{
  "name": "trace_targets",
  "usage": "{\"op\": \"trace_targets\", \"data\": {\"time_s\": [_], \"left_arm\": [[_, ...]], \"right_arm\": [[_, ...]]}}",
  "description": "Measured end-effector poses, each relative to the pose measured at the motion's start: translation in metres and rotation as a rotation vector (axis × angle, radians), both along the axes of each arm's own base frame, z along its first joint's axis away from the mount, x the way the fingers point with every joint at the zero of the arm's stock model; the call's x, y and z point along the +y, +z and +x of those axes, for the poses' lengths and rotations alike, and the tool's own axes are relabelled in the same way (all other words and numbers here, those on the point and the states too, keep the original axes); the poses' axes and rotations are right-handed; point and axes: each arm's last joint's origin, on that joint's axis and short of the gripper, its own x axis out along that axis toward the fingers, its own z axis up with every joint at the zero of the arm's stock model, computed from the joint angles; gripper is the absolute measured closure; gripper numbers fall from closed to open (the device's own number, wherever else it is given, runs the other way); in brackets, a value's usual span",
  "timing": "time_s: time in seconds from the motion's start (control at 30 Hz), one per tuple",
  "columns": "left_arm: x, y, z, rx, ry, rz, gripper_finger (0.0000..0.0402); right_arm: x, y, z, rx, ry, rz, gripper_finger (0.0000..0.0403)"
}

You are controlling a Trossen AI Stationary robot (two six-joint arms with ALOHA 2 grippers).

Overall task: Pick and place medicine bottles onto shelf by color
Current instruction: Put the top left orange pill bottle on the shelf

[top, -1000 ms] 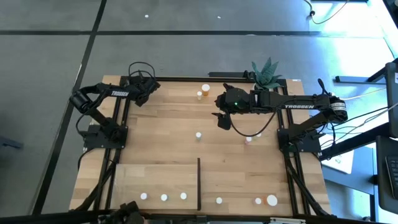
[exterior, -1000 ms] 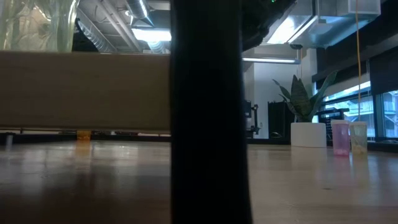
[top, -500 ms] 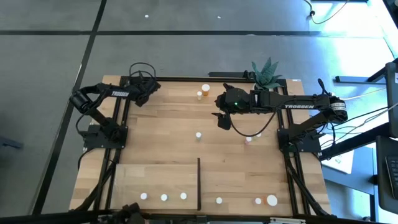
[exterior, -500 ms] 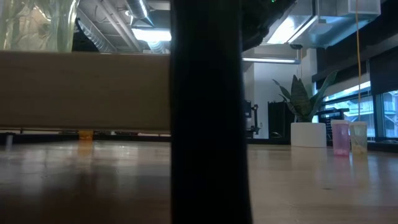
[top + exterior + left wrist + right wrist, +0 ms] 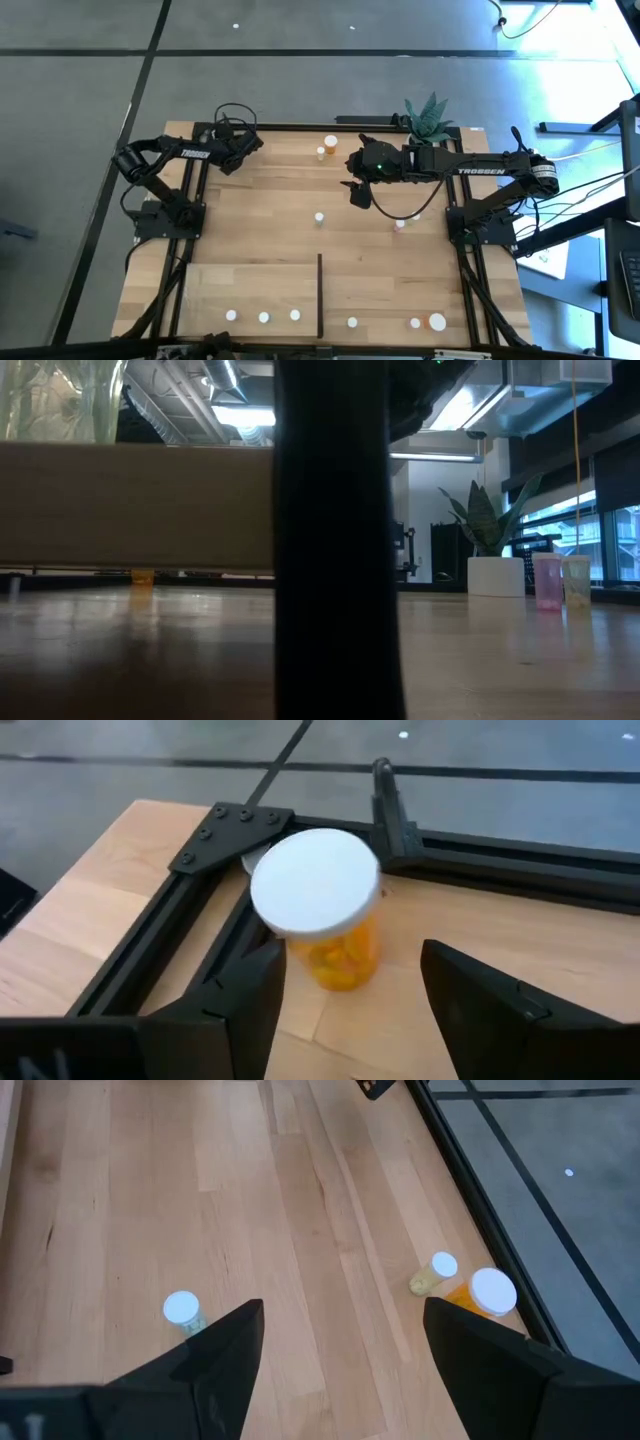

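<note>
My left gripper (image 5: pixel 247 146) is at the table's far left corner, open. An orange bottle with a wide white cap (image 5: pixel 322 910) stands on the table between its fingertips, by the black frame corner. The high view hides it under the gripper. It also shows in the low view (image 5: pixel 142 575). My right gripper (image 5: pixel 358 192) hangs open and empty over the far middle. Below it are a small bottle (image 5: pixel 180 1308), another small one (image 5: pixel 440 1270) and a larger orange one (image 5: pixel 490 1292). The pale shelf (image 5: pixel 250 285) holds three bottles (image 5: pixel 264 318). My left gripper has one finger (image 5: pixel 258 985) close beside the lower part of the orange bottle's body (image 5: pixel 312 968), and the other finger (image 5: pixel 470 990) stands apart from it. I cannot tell whether the near finger touches the bottle. The bottle's base is on the table.
The shelf's black upright strip (image 5: pixel 320 294) fills the middle of the low view (image 5: pixel 335 540). A potted plant (image 5: pixel 430 118) stands at the far right. More bottles stand mid-table (image 5: pixel 319 216), (image 5: pixel 399 225) and near the front right (image 5: pixel 437 321). Black frame rails (image 5: pixel 300 830) border the corner.
My left gripper has gone a little toward the table's right edge along the far rail. In the low view the orange bottle has shifted slightly to the right with it. My right arm has kept still.
</note>
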Motion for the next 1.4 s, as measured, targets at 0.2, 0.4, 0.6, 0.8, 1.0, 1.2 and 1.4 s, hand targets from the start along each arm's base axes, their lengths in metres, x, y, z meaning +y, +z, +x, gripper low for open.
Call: {"op": "trace_targets", "data": {"time_s": [0.2, 0.4, 0.6, 0.8, 1.0, 1.2, 1.4], "left_arm": [[-0.0019, 0.0035, 0.0012, 0.026, 0.007, 0.042, 0.0176], [-0.002, 0.0056, 0.0009, 0.004, 0.007, 0.043, 0.0172], [0.0011, 0.0059, -0.003, 0.0, 0.044, 0.061, 0.0171], [0.0025, 0.0056, -0.0043, -0.016, 0.051, 0.054, 0.0161], [0.0025, 0.0055, -0.0044, -0.015, 0.051, 0.053, 0.0117], [0.0025, 0.0055, -0.0043, -0.014, 0.049, 0.053, 0.007], [0.0031, 0.0044, -0.0044, -0.054, 0.059, 0.044, 0.0067]], "right_arm": [[0.0, 0.0, 0.0, 0.0, 0.0, 0.0, 0.0125], [0.0, 0.0, 0.0, -0.001, -0.001, 0.001, 0.0125], [0.0, 0.0001, 0.0, -0.001, -0.001, 0.001, 0.0125], [-0.0001, 0.0, 0.0, 0.0, -0.001, 0.001, 0.0125], [0.0, 0.0, 0.0, 0.0, 0.0, 0.0, 0.0125], [0.0, 0.0, 0.0, 0.0, 0.0, 0.0, 0.0125], [0.0, 0.0001, 0.0, 0.0, 0.0, 0.0, 0.0125]]}}
